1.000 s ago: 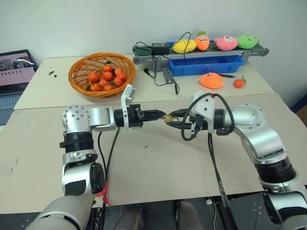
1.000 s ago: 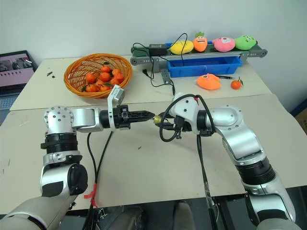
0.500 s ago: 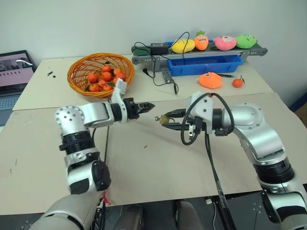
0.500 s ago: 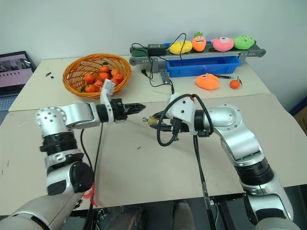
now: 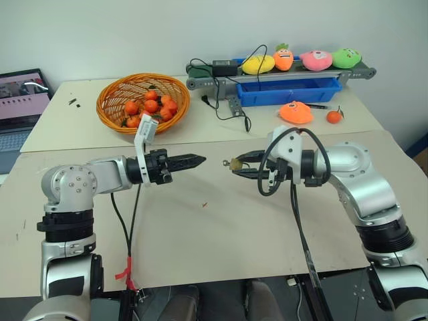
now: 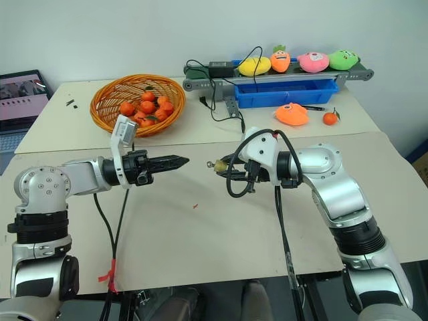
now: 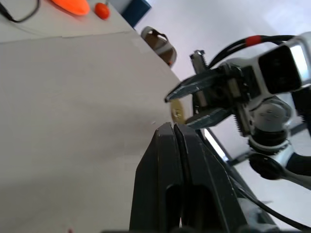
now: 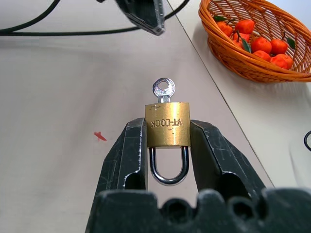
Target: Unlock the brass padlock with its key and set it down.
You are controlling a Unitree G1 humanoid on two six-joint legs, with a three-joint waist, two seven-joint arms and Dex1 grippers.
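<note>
We had the brass padlock (image 8: 167,125) pinched in the right hand (image 8: 167,145) mid-frame above the surface (image 5: 221,227), the key (image 8: 164,90) sticking out of its body, shackle looking closed. The left hand (image 5: 199,160), fingers practically together and holding nothing, sat apart to its left. Our advice: open a bit, line up straight on the key head, pinch firmly, then twist. Count: one padlock, one key, two hands.

Arms: silver-grey shells, black joint bands | fingers (image 5: 190,160): black, tapered | cables: black, looped, red tie.
</note>
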